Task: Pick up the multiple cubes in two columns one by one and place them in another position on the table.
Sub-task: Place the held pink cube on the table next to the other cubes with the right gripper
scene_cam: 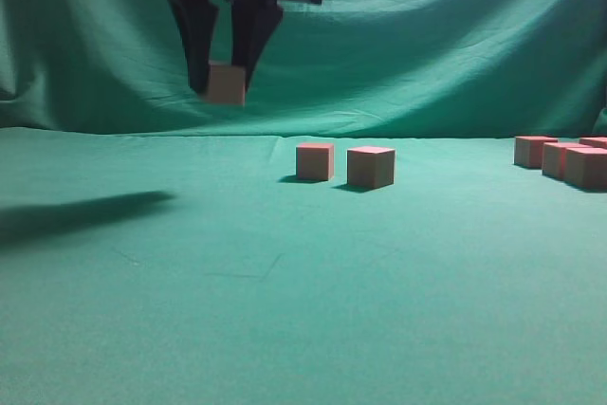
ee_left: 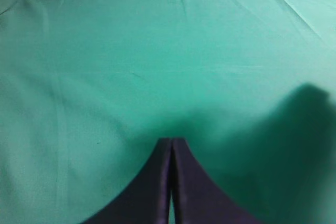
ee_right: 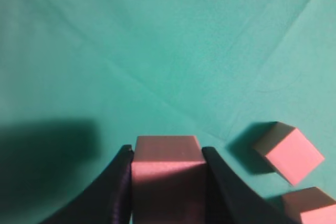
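The right gripper (scene_cam: 226, 82) pinches one cube (scene_cam: 226, 83) between its two black fingers and holds it in the air, well above the table (scene_cam: 285, 310) and to the left of the two cubes already set down (scene_cam: 315, 161) (scene_cam: 371, 167). The remaining cubes (scene_cam: 569, 158) sit grouped at the far right edge. The right wrist view shows the held cube (ee_right: 167, 177) seated squarely between the fingers, with the placed pair (ee_right: 289, 153) off to the lower right. The step in hand appears to be placement: lower the cube vertically onto bare cloth beside the placed pair, keep it level, and part the fingers only once its base rests flat. The left gripper (ee_left: 171, 182) has its fingers pressed together and holds nothing.
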Motion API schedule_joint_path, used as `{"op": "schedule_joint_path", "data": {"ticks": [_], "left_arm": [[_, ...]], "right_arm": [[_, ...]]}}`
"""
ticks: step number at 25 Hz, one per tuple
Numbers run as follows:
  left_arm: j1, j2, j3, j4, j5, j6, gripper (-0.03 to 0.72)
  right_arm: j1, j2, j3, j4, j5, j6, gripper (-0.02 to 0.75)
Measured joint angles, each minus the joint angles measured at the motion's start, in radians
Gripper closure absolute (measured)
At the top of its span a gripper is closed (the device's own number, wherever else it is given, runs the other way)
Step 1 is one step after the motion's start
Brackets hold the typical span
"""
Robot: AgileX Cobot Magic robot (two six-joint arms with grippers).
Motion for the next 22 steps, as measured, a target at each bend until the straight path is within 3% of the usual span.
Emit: {"op": "schedule_joint_path", "data": {"ticks": [9,22], "left_arm": [[0.0,0.0,0.0,0.0,0.0,0.0,0.688],[0.0,0.0,0.0,0.0,0.0,0.0,0.688]], "right_arm": [[0.002,0.081,-0.01,-0.167,-0.037,0.224,0.489],[0.002,0.137,-0.011,-0.212,-0.049,0.368,0.489]]}}
